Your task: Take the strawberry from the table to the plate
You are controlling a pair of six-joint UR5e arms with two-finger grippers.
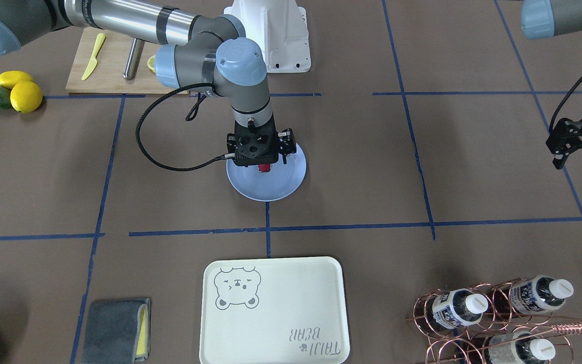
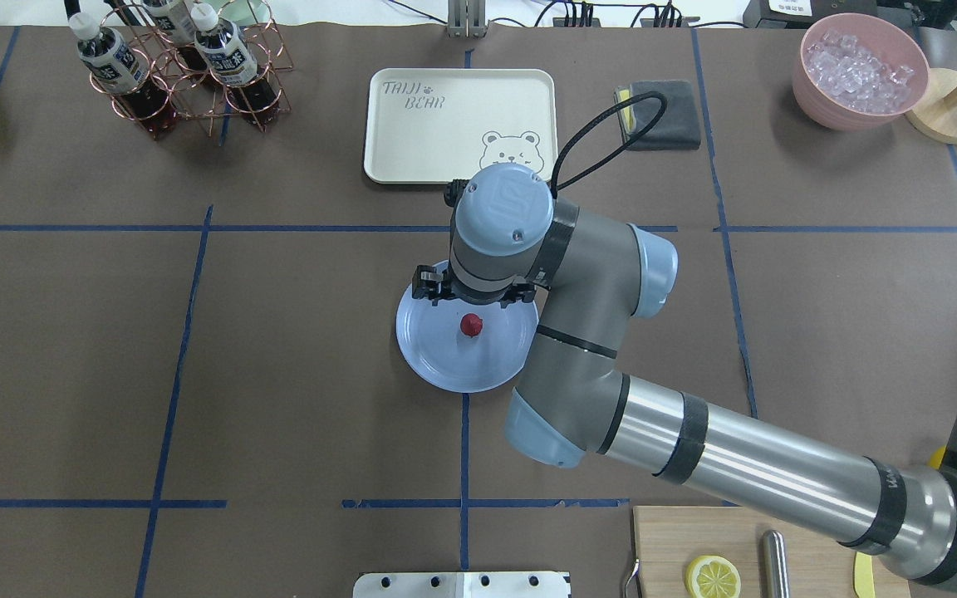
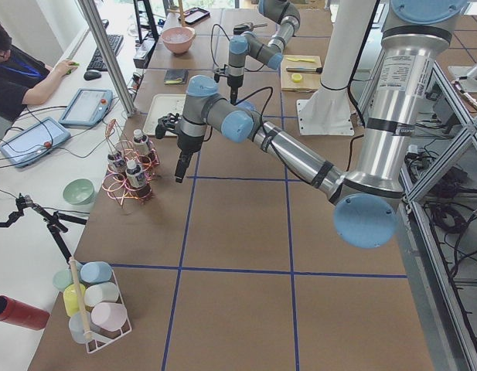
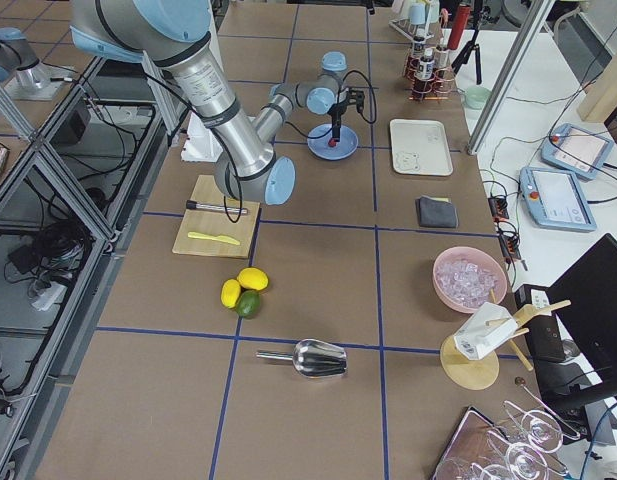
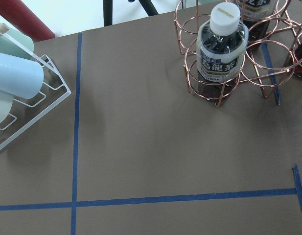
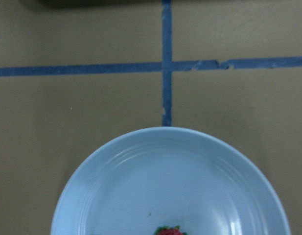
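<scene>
The strawberry point(image 2: 470, 325) is a small dark-red berry over the middle of the light-blue plate point(image 2: 433, 357), which stands on the brown table point(image 2: 296, 349). My right gripper point(image 1: 263, 164) points straight down right above the berry. Its fingers stand open and do not hold the berry. The right wrist view shows the plate point(image 6: 141, 186) from close up, with the strawberry point(image 6: 168, 230) at the bottom edge. My left gripper point(image 1: 560, 151) hangs far off over bare table, and its fingers are open and empty.
A cream bear-print tray point(image 2: 459, 124) and a grey cloth point(image 2: 661, 124) lie beyond the plate. A copper rack of bottles point(image 2: 175, 75) stands far left, and a pink bowl of ice point(image 2: 861, 71) far right. The cutting board point(image 2: 777, 552) with a lemon half sits near the robot.
</scene>
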